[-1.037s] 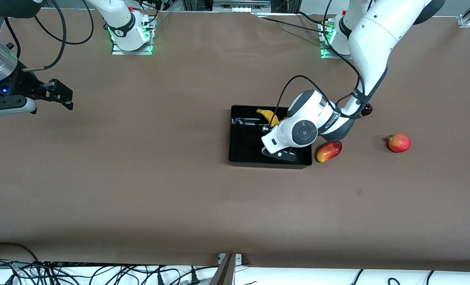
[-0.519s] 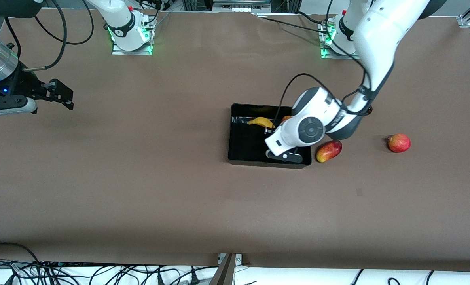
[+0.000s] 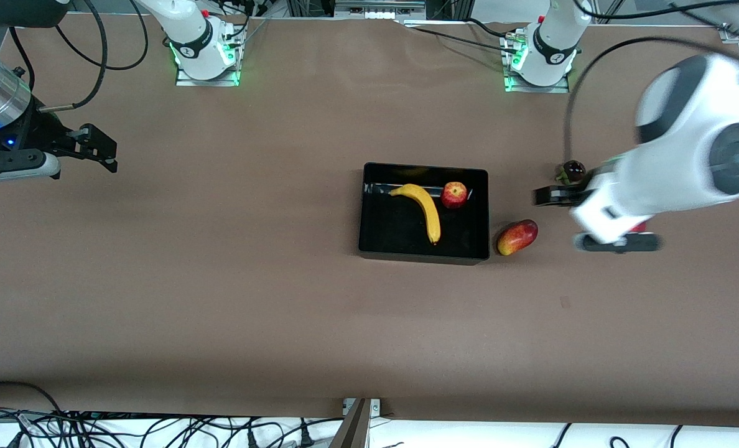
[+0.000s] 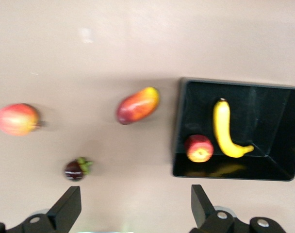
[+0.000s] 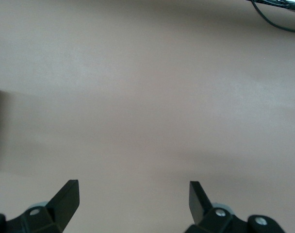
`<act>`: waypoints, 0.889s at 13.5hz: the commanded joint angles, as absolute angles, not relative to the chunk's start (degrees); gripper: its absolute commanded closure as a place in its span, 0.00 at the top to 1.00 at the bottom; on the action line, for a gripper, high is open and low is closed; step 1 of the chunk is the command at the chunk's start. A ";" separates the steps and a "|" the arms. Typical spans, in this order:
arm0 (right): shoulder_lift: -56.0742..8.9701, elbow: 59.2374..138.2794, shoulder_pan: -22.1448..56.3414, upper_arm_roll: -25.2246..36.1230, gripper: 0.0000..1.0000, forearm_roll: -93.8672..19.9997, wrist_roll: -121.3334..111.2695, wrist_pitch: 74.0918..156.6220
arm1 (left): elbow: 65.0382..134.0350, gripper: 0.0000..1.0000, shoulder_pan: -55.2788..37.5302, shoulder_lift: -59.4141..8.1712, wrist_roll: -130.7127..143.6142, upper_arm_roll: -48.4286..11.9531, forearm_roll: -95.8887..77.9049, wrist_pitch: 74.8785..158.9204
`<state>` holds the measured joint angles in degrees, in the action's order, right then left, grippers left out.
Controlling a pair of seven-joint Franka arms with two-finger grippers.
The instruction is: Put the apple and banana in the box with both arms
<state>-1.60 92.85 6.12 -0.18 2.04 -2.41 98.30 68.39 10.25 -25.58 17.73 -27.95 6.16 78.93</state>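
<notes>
The black box sits mid-table. The yellow banana lies flat inside it, and the small red apple sits in the box beside the banana's upper end. Both show in the left wrist view too: banana, apple, box. My left gripper is open and empty, raised over the table toward the left arm's end, away from the box; it shows open in its wrist view. My right gripper is open and empty, waiting at the right arm's end over bare table.
A red-and-yellow mango-like fruit lies just beside the box. A dark mangosteen lies farther toward the left arm's end. A pinkish-red fruit lies under the left gripper, mostly hidden in the front view.
My left gripper has let go of the banana, which now lies flat in the box. The left arm has risen and swung toward its end of the table, uncovering the apple.
</notes>
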 commanded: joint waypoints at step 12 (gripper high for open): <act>-1.85 91.93 5.80 -0.62 1.00 2.29 -2.55 98.44 | 93.25 1.00 -1.93 -0.97 10.37 -5.01 2.55 94.75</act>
<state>-1.62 92.82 6.12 -0.19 2.04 -2.41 98.54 92.35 -1.53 -1.02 11.59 -5.59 3.60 93.53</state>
